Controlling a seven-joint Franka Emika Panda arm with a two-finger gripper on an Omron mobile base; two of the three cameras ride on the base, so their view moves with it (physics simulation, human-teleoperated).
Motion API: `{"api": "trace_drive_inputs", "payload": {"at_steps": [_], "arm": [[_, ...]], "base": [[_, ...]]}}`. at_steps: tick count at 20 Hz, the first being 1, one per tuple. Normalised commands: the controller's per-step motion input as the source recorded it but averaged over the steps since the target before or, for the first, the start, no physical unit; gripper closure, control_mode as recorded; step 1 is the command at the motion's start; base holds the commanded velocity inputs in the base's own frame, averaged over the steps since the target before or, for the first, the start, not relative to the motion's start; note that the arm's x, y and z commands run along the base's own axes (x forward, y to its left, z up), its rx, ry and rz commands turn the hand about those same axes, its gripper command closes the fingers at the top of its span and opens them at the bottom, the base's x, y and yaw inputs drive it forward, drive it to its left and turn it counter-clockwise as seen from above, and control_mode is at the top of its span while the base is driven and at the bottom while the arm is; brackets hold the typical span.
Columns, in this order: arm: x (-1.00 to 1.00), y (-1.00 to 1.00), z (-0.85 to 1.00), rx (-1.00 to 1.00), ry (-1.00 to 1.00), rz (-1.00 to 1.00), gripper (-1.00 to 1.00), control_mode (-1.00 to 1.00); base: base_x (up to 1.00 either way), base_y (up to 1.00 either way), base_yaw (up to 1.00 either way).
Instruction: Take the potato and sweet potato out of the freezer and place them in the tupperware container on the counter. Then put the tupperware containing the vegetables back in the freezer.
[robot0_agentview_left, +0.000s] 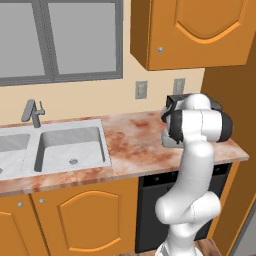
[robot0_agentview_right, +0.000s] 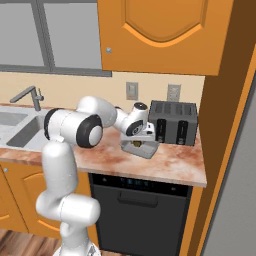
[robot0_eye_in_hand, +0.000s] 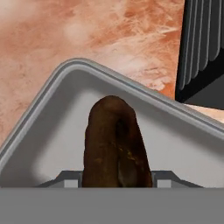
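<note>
The end effector (robot0_eye_in_hand: 116, 177), clamped on the sweet potato (robot0_eye_in_hand: 114, 144), hangs over the tupperware container (robot0_eye_in_hand: 57, 131) beside the toaster (robot0_agentview_right: 173, 122); next, release.

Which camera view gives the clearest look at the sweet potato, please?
The hand view: the sweet potato stands large and dark brown between the gripper fingers, over the tupperware container. In the right base view it is a small brown spot under the hand; in the left base view the arm hides that spot.

The white arm blocks most of the shallow grey tray (robot0_agentview_left: 171, 141) and dark slotted toaster (robot0_agentview_left: 176, 100); the white sink (robot0_agentview_left: 55, 147) runs off-frame.
</note>
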Motion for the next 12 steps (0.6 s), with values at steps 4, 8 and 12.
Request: {"api": "trace_drive_inputs", "payload": {"at_steps": [4,8,12], "arm": [[0.13,0.0,-0.19,0.0,0.0,0.05,1.0,-1.0],[0.15,-0.06,-0.19,0.0,0.0,0.05,1.0,-1.0],[0.04,-0.09,-0.11,0.0,0.0,0.05,1.0,-1.0]], "base": [[0.0,0.0,0.0],[0.0,0.0,0.0],[0.0,0.0,0.0]]}}
